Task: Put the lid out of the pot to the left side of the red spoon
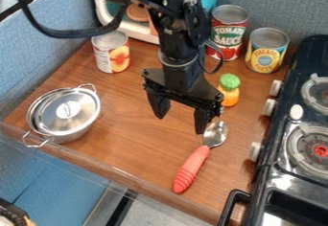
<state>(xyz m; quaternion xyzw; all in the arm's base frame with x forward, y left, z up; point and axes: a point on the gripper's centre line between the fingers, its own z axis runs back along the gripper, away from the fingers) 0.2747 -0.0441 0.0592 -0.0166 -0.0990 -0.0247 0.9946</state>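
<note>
Gripper (180, 124) was open, fingers spread, hanging above the wood counter (131, 146). Red-handled spoon (192, 166) lay near it, bowl end by the view-right fingertip. Steel lid (56, 119) sat on the two-handled pot (76, 135), view left, well apart from the gripper. Green-and-orange toy (229, 95) stood behind the spoon; stove (296, 172) at view right.

I count one shiny silver metal pot (76, 137) with two wire loop handles (36, 139) and one round silver metal lid (57, 120). There is one metal spoon with a ribbed red handle (193, 166). I count three cylindrical metal cans with printed labels (264, 57), one small orange toy with a bumpy green top (229, 95), and, on one black stove (261, 202), two round burners (310, 146) and three pale knobs (270, 107).
</note>
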